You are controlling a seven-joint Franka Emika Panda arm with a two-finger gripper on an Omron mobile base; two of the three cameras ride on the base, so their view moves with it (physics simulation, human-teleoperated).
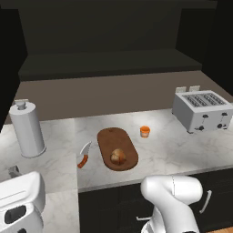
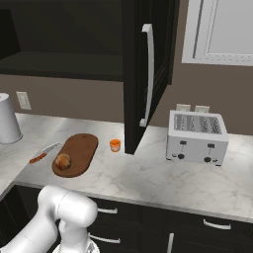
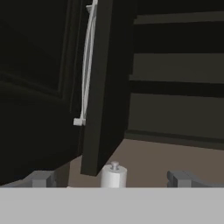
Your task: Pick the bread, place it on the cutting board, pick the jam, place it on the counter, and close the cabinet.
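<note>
We see the small round golden-brown bread roll [image 1: 118, 156] lying on the near end of the elongated dark reddish-brown wooden cutting board [image 1: 112, 139]. The tiny orange jam jar [image 1: 145, 131] stands just beside the board on the white-grey veined marble counter [image 1: 168, 148]. The black wall cabinet [image 2: 143, 74] hangs open above, silver bar handle [image 2: 147, 74] edge-on. In the hand view our gripper [image 3: 111, 178] faces a door edge with its grey fingertips [image 3: 40, 178] spread wide, holding nothing.
</note>
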